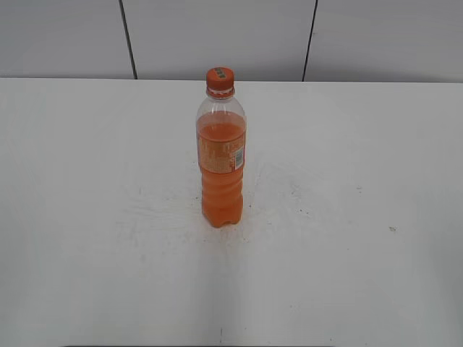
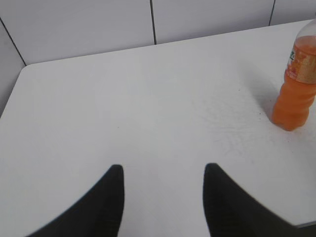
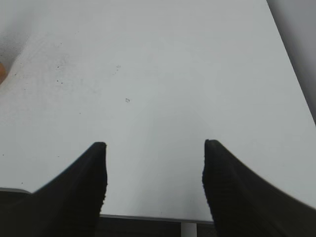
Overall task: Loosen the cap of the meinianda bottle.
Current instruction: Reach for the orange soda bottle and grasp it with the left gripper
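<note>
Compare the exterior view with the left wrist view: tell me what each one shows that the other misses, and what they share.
Only the exterior view shows the cap, sitting on the upright meinianda bottle, and the bottle's full height; no gripper appears there. Only the left wrist view shows the left gripper, its jaws apart with nothing between them, well short of the bottle, which is cut off at the frame's right edge. Both show the bottle's orange lower body and label, the white table and the panelled wall.
</note>
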`<state>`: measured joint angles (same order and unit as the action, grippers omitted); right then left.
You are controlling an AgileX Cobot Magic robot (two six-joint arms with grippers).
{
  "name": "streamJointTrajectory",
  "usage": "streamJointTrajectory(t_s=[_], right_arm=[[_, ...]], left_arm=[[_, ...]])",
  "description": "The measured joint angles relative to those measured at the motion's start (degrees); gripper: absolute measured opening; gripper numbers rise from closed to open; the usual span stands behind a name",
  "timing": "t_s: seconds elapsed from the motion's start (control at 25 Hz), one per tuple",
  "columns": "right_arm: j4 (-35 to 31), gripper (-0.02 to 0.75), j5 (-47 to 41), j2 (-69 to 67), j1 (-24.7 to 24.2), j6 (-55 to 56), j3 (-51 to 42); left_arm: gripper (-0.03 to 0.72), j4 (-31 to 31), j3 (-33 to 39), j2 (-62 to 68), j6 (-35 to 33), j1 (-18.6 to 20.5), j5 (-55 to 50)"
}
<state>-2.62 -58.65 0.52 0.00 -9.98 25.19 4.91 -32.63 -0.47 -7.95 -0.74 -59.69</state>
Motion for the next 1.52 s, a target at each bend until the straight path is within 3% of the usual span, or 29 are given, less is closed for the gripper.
streamJointTrajectory(t_s=[1.04,1.24,1.52], right_arm=[[0.00,0.463,0.05,0.00,0.00,0.00,0.00],[0.00,0.463,0.05,0.00,0.00,0.00,0.00],[0.00,0.463,0.05,0.00,0.00,0.00,0.00]], left_arm=[[0.291,0.00,-0.56,1.97,0.00,0.00,1.33],[0.290,-0.06,-4.77,8.09,-0.06,0.00,14.61],[0.290,0.61,-4.29,21.67,-3.36,-0.22,37.06]])
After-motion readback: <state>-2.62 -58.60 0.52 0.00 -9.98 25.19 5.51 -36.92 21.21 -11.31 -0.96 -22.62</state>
